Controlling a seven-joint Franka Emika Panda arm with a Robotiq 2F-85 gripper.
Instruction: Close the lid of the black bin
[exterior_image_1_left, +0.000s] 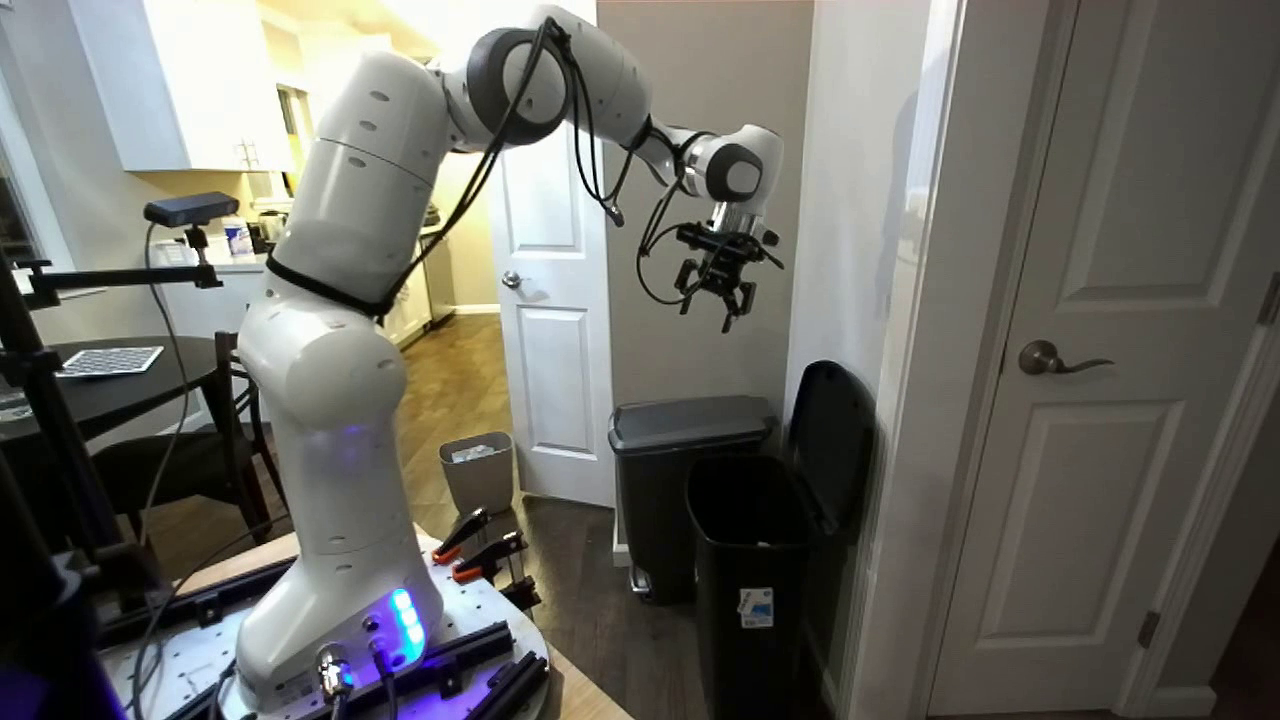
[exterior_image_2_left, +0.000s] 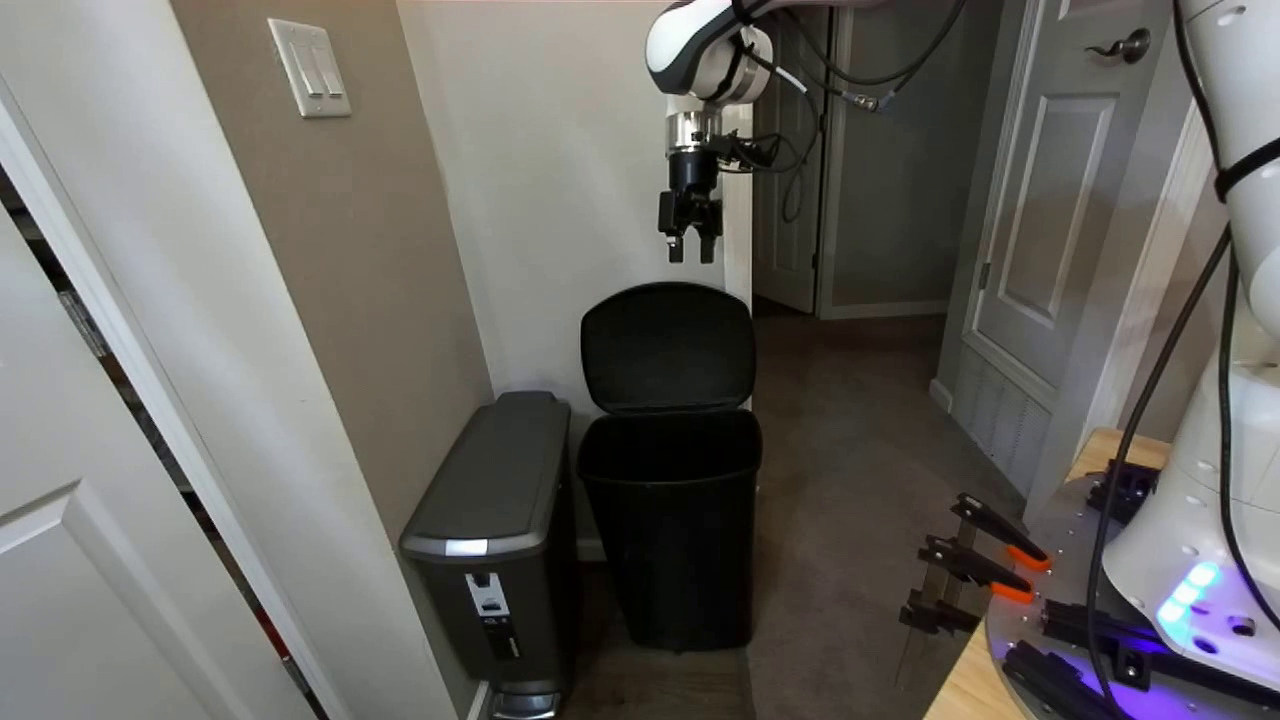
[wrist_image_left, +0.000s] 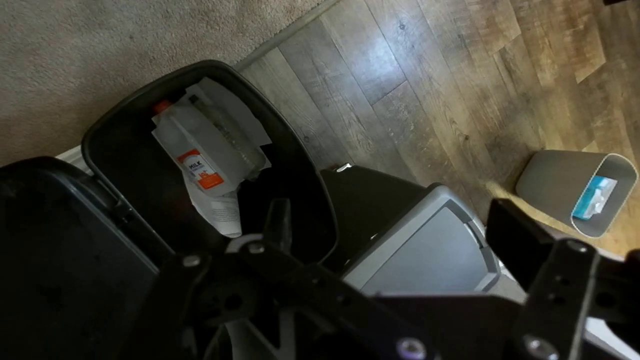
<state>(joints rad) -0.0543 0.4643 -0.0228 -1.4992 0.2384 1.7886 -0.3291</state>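
Note:
The black bin stands with its mouth uncovered in both exterior views (exterior_image_1_left: 735, 640) (exterior_image_2_left: 680, 560) and in the wrist view (wrist_image_left: 127, 150). Its black lid is swung up and back, roughly upright, close to the wall, in both exterior views (exterior_image_1_left: 832, 435) (exterior_image_2_left: 668, 345); in the wrist view the lid (wrist_image_left: 55, 260) fills the lower left. My gripper is in the air above the bins, higher than the lid's upper edge, in both exterior views (exterior_image_1_left: 712, 308) (exterior_image_2_left: 692, 248). In the wrist view the gripper's fingers (wrist_image_left: 395, 230) are wide apart with nothing between them. It touches neither lid nor bin.
The shorter grey-topped bin (exterior_image_2_left: 495, 470) stands beside the black bin. A milk jug (wrist_image_left: 200, 150) and papers lie inside the black bin. A small grey wastebasket (exterior_image_1_left: 478, 470) stands near the white door. A wall corner (exterior_image_1_left: 885, 400) is right behind the lid.

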